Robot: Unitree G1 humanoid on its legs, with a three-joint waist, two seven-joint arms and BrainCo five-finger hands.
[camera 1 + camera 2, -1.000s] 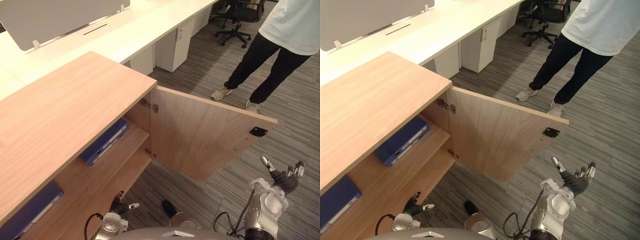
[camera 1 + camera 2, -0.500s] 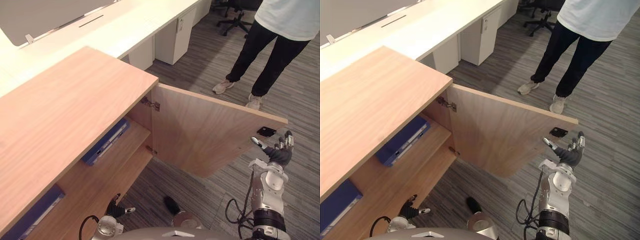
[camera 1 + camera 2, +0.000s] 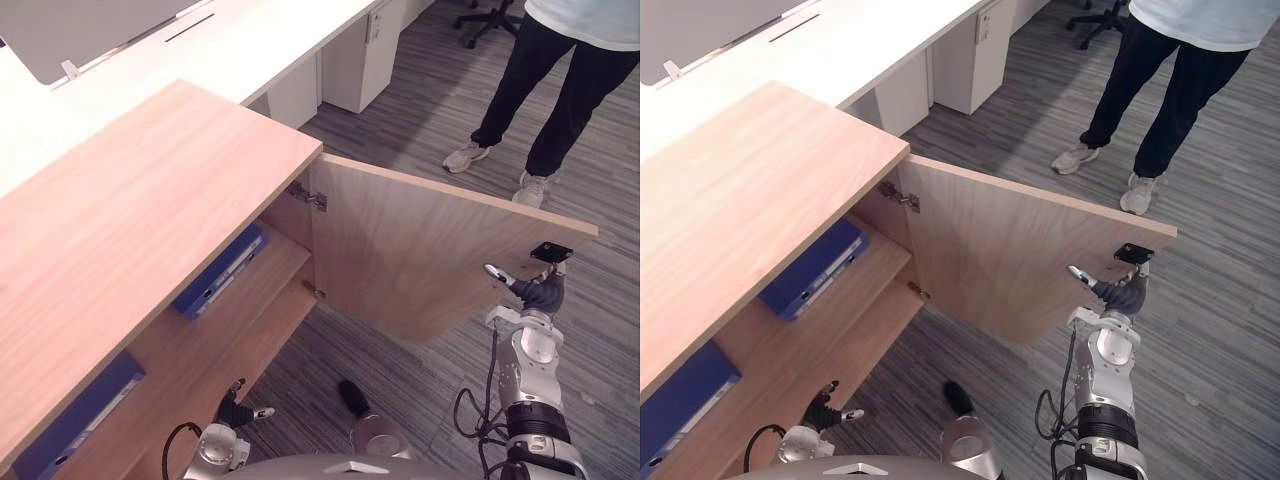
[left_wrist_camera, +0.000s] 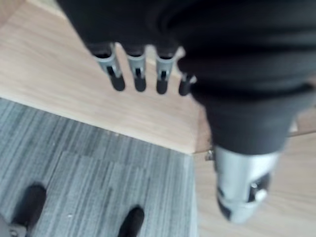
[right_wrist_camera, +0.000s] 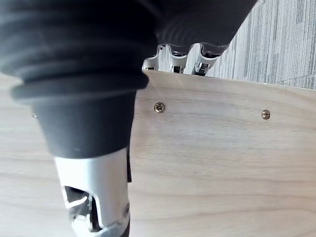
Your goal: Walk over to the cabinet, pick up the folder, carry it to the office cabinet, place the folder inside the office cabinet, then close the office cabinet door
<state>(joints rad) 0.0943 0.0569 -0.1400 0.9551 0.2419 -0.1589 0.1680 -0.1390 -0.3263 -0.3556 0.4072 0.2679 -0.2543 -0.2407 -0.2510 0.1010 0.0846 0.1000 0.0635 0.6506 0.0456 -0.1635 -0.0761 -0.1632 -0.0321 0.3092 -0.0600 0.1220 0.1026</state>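
Wooden door (image 3: pixel 420 250) ajar, grey carpet (image 3: pixel 605 350) | left robot hand (image 4: pixel 136 69) slack, empty | right robot hand (image 3: pixel 535 293): grip unclear

A blue folder (image 3: pixel 220 272) lies flat on the upper shelf (image 3: pixel 275 262) inside the light wooden cabinet (image 3: pixel 150 200). The cabinet's door (image 3: pixel 420 250) stands wide open.

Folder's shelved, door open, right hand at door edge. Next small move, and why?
Probably swing the door toward the cabinet with the right hand: the door stands wide open, the hand sits at its free edge by the black latch, a blue folder already lies on the shelf, and the left hand hangs low, open.
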